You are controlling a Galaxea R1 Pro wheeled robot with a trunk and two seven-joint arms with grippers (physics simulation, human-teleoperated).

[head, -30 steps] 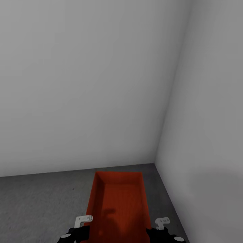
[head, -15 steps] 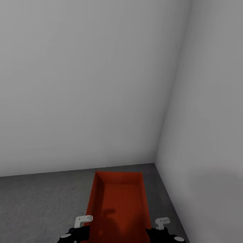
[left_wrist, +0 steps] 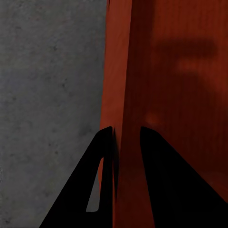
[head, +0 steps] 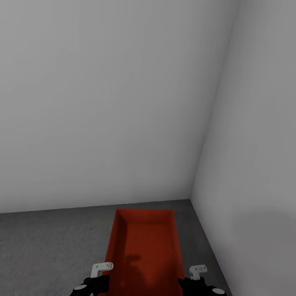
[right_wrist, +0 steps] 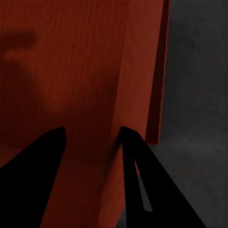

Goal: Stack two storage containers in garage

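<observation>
One orange-red storage container (head: 144,246) hangs low in the head view, open side up, above the dark grey concrete floor (head: 49,246) of the garage. My left gripper (head: 100,283) holds its left long wall and my right gripper (head: 187,283) its right long wall. In the left wrist view the left gripper (left_wrist: 126,135) has its black fingers pinched on either side of the container (left_wrist: 166,71) wall. The right wrist view shows the right gripper (right_wrist: 92,135) straddling the other wall of the container (right_wrist: 71,71), one finger inside and one outside.
I face a corner of the room. A plain pale grey wall (head: 102,102) stands ahead and another wall (head: 255,164) closes off the right side, close to the container's far end. Open concrete floor stretches to the left.
The whole head view has shifted slightly, so the camera moved. The container and both grippers keep the same place in the picture.
</observation>
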